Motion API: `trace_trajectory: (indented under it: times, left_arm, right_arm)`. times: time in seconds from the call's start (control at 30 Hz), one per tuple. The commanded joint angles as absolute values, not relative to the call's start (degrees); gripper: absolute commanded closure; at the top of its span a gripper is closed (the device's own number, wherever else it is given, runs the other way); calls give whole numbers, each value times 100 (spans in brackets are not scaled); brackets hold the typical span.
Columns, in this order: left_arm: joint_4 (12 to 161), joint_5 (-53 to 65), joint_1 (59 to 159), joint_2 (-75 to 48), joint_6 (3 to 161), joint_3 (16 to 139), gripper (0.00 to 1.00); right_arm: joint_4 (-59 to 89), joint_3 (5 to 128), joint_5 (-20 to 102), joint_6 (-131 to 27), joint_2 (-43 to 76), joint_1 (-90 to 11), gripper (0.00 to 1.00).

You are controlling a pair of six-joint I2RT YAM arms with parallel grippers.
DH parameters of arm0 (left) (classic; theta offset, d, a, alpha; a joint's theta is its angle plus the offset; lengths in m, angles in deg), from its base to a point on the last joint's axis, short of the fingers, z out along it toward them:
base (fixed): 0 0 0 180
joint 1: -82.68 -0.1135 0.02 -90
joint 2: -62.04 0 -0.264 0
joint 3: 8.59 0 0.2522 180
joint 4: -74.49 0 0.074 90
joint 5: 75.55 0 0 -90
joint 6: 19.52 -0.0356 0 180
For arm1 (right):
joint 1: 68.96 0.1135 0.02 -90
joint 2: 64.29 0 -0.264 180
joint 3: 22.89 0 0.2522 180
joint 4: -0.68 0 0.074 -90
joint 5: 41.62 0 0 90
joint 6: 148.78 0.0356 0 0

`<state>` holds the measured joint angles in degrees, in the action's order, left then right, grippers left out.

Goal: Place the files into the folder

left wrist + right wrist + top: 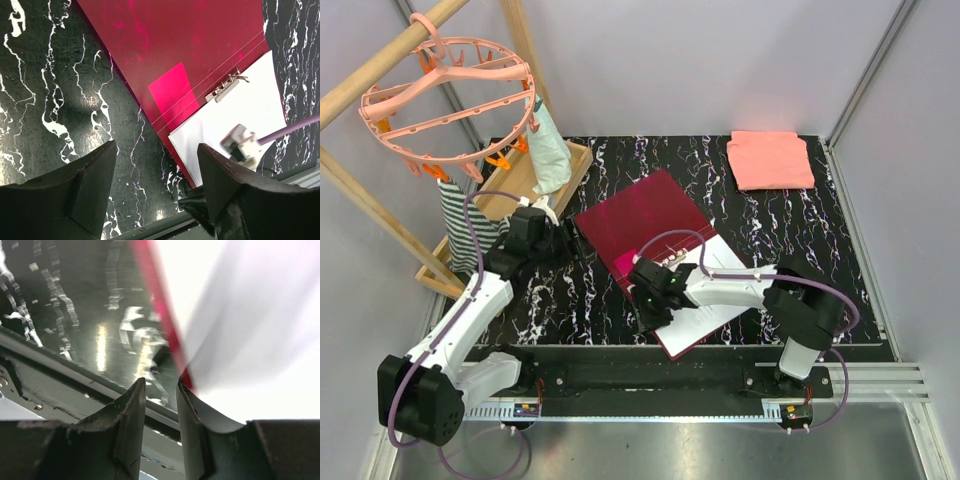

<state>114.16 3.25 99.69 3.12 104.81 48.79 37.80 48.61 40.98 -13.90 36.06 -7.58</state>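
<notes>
The folder [638, 222] lies wide open in the middle of the worktop [740, 215], its red cover flat. The files [718, 300] are in it, a white stack on the near half. The clip [227, 88] sits at the stack's top edge, where it meets the red. The wooden tray [578, 160] at the back left has a pale grey-green cloth hanging over it from a clip of the round pink hanger. A pink cloth [770, 160] is folded at the back right, well apart from the folder.

The right pincer [160, 382] is down at the folder's near left edge. Its jaws are nearly together, with only a narrow slit between them, and through that slit there's just worktop and the rail. The files curl up against the outer side of 1 finger [192, 430], not between the 2. The left pincer [157, 145] hangs above bare worktop just left of the folder, jaws spread wide, holding nothing.
</notes>
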Motion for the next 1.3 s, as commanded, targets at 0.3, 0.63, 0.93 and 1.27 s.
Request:
trace_trajectory:
  times: [0.3,0.63,0.93,1.27]
  left_arm:
    - [11040,-67,9911,-247,10239,5342,31]
    - [11102,-235,9885,-1284,9940,5782,29]
    - [10549,-268,9814,-1434,10369,5580,30]
    - [10311,-849,10429,-2181,10590,5958,35]
  right_arm:
    - [4292,3042,5189,-1535,1948,-2904,54]
    - [4573,3525,4971,-2204,1491,-4049,33]
    - [4116,4684,3977,-1407,1303,-4180,0]
    - [2651,5249,2807,1081,2675,-4980,32]
